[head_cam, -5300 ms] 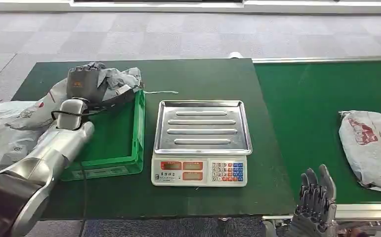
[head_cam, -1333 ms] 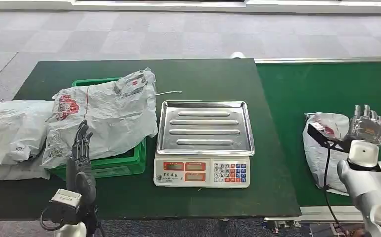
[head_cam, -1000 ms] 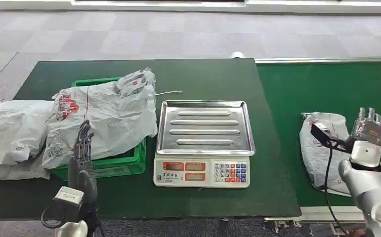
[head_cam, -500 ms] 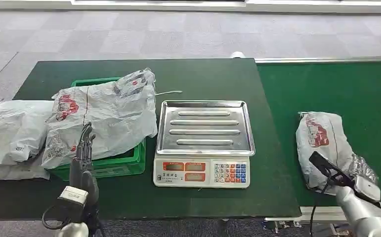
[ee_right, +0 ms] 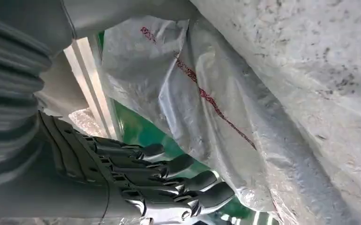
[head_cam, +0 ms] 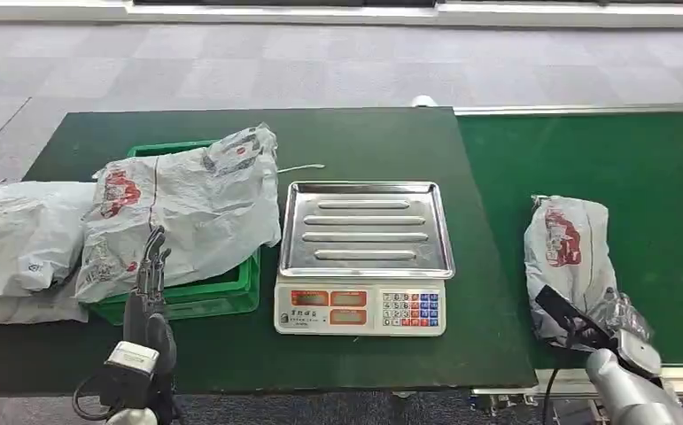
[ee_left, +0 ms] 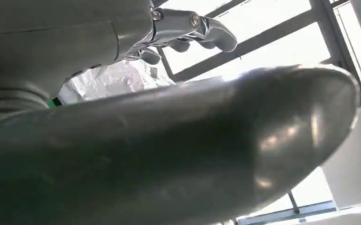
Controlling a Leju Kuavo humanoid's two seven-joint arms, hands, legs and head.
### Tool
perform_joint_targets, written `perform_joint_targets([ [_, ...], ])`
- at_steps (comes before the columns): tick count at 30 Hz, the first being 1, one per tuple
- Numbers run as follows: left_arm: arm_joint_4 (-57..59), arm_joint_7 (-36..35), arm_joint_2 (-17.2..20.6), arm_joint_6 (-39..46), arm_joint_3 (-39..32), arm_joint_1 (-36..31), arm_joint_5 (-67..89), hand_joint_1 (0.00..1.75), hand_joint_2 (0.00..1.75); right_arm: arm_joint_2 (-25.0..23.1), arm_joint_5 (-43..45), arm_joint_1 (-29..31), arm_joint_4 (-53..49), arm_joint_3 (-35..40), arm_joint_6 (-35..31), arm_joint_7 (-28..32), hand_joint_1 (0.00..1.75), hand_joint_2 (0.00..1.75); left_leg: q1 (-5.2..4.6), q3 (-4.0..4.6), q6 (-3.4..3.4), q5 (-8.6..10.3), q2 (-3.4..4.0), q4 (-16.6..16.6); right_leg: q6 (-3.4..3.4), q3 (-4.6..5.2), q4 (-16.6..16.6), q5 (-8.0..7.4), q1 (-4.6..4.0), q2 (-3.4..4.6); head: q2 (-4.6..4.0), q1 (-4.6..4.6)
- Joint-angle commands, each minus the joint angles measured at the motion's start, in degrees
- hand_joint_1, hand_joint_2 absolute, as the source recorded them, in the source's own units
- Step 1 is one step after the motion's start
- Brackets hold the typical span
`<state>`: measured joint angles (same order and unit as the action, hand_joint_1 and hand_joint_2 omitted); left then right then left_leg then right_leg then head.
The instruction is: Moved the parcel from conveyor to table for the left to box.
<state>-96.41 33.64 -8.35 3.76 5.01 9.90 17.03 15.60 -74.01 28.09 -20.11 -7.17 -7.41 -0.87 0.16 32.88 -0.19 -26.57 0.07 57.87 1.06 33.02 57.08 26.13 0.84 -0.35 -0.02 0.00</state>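
Note:
A grey parcel (head_cam: 566,252) with a red print lies on the green conveyor (head_cam: 585,150), right of the table (head_cam: 364,137). My right hand (head_cam: 628,323) is low at the parcel's near end. In the right wrist view the parcel (ee_right: 286,93) sits between the thumb and the straight dark fingers (ee_right: 169,183), with a gap of green belt between fingers and bag. My left hand (head_cam: 148,270) stands fingers-up and holds nothing, just in front of the green box (head_cam: 191,299). A large grey parcel (head_cam: 187,208) lies across that box.
A silver weighing scale (head_cam: 362,257) stands mid-table between the box and the conveyor. Another grey parcel (head_cam: 14,243) lies at the table's left edge. The conveyor's metal rail (head_cam: 585,109) runs along the far side.
My right hand has dropped from a raised pose left of the conveyor parcel to its near end, and the parcel has slid a little left. The left hand, which earlier put a parcel on the box, stays by the box front.

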Motion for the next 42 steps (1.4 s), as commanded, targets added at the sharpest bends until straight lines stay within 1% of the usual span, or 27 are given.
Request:
perform_joint_targets([
  [1,0.9,-0.5,-0.3,-0.4,-1.6,-0.1,0.3,0.00,0.00,-5.3,-1.2,-3.5,-0.4,0.3,-2.4,2.7,1.75,1.75,0.11,-0.14,-0.11,0.02,0.15,-0.1,-0.08,-0.12,-0.2,-0.09,-0.11,0.18,0.00,0.00],
  [3,0.8,-0.5,-0.4,-0.5,-1.7,-0.1,0.4,0.00,0.00,-5.8,-1.6,-4.0,-1.8,0.9,-3.6,3.1,1.75,1.75,0.12,-0.10,-0.18,-0.02,0.34,-0.2,-0.10,-0.10,-0.2,-0.15,-0.13,0.41,0.00,0.00],
  [4,0.8,-0.5,-0.4,-0.5,-1.7,0.0,0.4,0.00,0.00,-6.0,-1.6,-4.0,-1.9,1.0,-3.6,3.0,1.75,1.75,0.10,0.13,-0.22,-0.22,0.46,0.0,-0.13,-0.23,0.0,0.00,-0.09,0.52,0.02,0.00],
  [5,0.8,-0.5,-0.4,-0.5,-1.7,0.0,0.4,0.00,0.00,-6.0,-1.6,-4.0,-1.9,1.0,-3.6,3.0,1.75,1.75,0.13,0.16,-0.23,-0.22,0.51,-0.1,-0.19,-0.18,-0.1,-0.06,-0.12,0.57,0.02,0.00],
  [6,0.7,-0.5,-0.5,-0.5,-1.7,0.0,0.4,0.00,0.00,-6.1,-1.6,-4.2,-2.3,1.1,-4.0,3.2,1.75,1.75,0.12,0.05,-0.13,-0.33,0.54,-0.1,-0.16,-0.32,-0.1,0.07,-0.11,0.55,0.00,0.00],
  [7,0.5,-0.5,-0.5,-0.5,-1.7,0.2,0.5,0.00,0.00,-6.5,-1.4,-4.7,-3.6,1.2,-5.8,4.2,1.75,1.75,0.11,0.09,-0.14,-0.26,0.55,-0.1,-0.18,-0.26,-0.2,0.00,-0.10,0.55,0.02,0.00],
  [8,0.4,-0.5,-0.5,-0.5,-1.7,0.3,0.5,0.00,0.00,-6.7,-1.5,-4.5,-3.7,1.2,-5.7,4.2,1.75,1.75,0.12,0.11,-0.13,-0.25,0.51,-0.1,-0.18,-0.25,-0.2,0.01,-0.10,0.52,0.02,0.00],
  [9,0.0,-0.5,-0.6,-0.5,-1.6,0.7,0.6,0.00,0.00,-7.3,-1.3,-4.8,-5.2,1.3,-7.4,4.8,1.75,1.75,0.15,0.12,-0.13,-0.22,0.48,-0.2,-0.20,-0.26,-0.3,-0.02,-0.13,0.48,0.02,0.00],
  [11,-0.4,-0.5,-0.6,-0.5,-1.5,1.1,0.6,0.00,0.00,-7.8,-1.5,-5.4,-7.1,1.6,-7.9,4.6,1.75,1.75,0.13,-0.18,-0.13,-0.24,0.52,-0.2,-0.19,-0.29,-0.2,0.02,-0.11,0.51,0.02,0.00],
  [12,-0.5,-0.5,-0.6,-0.4,-1.4,1.3,0.6,0.00,0.00,-8.0,-1.5,-5.5,-7.4,1.7,-7.8,4.5,1.75,1.75,0.13,-0.49,-0.18,-0.25,0.55,-0.1,-0.21,-0.36,-0.1,0.04,-0.11,0.55,0.02,0.00],
  [13,-0.5,-0.5,-0.6,-0.4,-1.4,1.3,0.6,0.00,0.00,-8.0,-1.5,-5.5,-7.4,1.7,-7.8,4.5,1.75,1.75,0.10,-0.53,-0.18,-0.27,0.57,-0.1,-0.19,-0.37,-0.1,0.06,-0.08,0.57,0.02,0.00],
  [22,-0.5,-0.5,-0.6,-0.4,-1.4,1.2,0.6,0.00,0.00,-7.9,-1.5,-5.8,-7.8,1.8,-7.7,4.4,1.75,1.75,0.10,-0.34,-0.18,-0.26,0.31,-0.1,-0.19,-0.26,-0.1,0.17,-0.08,0.36,0.02,0.00],
  [29,-0.5,-0.5,-0.5,-0.4,-1.3,1.3,0.7,0.00,0.00,-7.9,-1.5,-6.2,-8.5,1.9,-8.2,4.7,1.75,1.75,0.08,-0.32,-0.17,-0.24,0.30,-0.1,-0.20,-0.25,-0.1,0.14,-0.06,0.37,0.00,0.00],
  [30,-0.1,-0.3,-0.2,-0.6,-1.1,1.2,0.7,0.00,0.00,-8.5,-2.2,-8.7,-12.4,2.7,-9.6,4.3,1.75,1.75,0.09,-0.32,-0.18,-0.22,0.30,-0.2,-0.22,-0.24,-0.1,0.13,-0.07,0.37,0.02,0.00],
  [33,0.3,-0.3,-0.1,-0.6,-1.0,0.7,0.6,0.00,0.00,-9.2,-2.2,-11.0,-17.1,2.7,-11.3,4.0,1.75,1.75,0.11,-0.30,-0.19,-0.22,0.21,-0.2,-0.22,-0.26,-0.1,0.15,-0.09,0.28,0.02,0.00],
  [34,0.4,-0.1,-0.1,-0.7,-0.9,0.6,0.6,0.00,0.00,-10.1,-0.8,-12.2,-20.5,1.7,-13.5,4.8,1.75,1.75,0.09,-0.29,-0.19,-0.25,0.18,-0.1,-0.20,-0.25,-0.1,0.19,-0.07,0.25,0.02,0.00],
  [35,0.4,0.0,-0.1,-0.8,-1.0,0.7,0.4,0.00,0.00,-11.1,1.6,-13.9,-25.7,0.4,-15.9,6.3,1.75,1.75,0.08,-0.27,-0.19,-0.26,0.18,-0.1,-0.20,-0.22,-0.1,0.21,-0.06,0.24,0.00,0.00],
  [36,0.4,0.1,-0.2,-1.0,-1.0,0.7,0.4,0.00,0.00,-11.7,2.6,-16.0,-31.4,0.0,-16.1,6.8,1.75,1.75,0.10,-0.25,-0.20,-0.25,0.18,-0.1,-0.22,-0.22,-0.1,0.19,-0.08,0.24,0.00,0.00],
  [38,0.9,0.2,-0.3,-1.3,-0.8,0.6,0.3,0.00,0.00,-13.8,2.7,-22.1,-46.5,-0.6,-21.9,8.0,1.75,1.75,0.07,-0.17,-0.21,-0.26,0.16,-0.1,-0.24,-0.12,0.0,0.22,-0.05,0.24,0.00,0.00],
  [39,1.1,0.4,-0.2,-1.4,-0.6,0.3,0.4,0.00,0.00,-15.3,2.9,-25.5,-55.4,-0.6,-23.6,8.1,1.75,1.75,0.07,-0.11,-0.20,-0.28,0.16,-0.1,-0.22,-0.05,0.0,0.23,-0.05,0.25,0.00,0.00],
  [40,1.7,0.6,-0.1,-2.1,-0.4,-0.1,0.0,0.00,0.00,-16.6,4.9,-28.3,-63.7,-0.3,-25.2,9.0,1.75,1.75,0.05,-0.08,-0.22,-0.27,0.14,-0.1,-0.25,0.00,0.0,0.23,-0.04,0.26,0.00,0.00],
  [41,2.6,0.7,-0.2,-2.3,-0.2,-0.7,-0.1,0.00,0.00,-17.2,6.1,-29.8,-68.1,0.2,-26.0,9.4,1.75,1.75,0.06,0.00,-0.23,-0.29,0.12,-0.1,-0.25,0.09,0.1,0.27,-0.04,0.23,0.02,0.00],
  [42,3.1,0.7,-0.2,-2.3,-0.1,-1.0,-0.1,0.00,0.00,-17.4,6.2,-30.3,-69.8,0.4,-25.6,9.2,1.75,1.75,0.02,0.08,-0.21,-0.29,0.10,0.0,-0.22,0.18,0.1,0.26,-0.01,0.19,0.02,0.00],
])
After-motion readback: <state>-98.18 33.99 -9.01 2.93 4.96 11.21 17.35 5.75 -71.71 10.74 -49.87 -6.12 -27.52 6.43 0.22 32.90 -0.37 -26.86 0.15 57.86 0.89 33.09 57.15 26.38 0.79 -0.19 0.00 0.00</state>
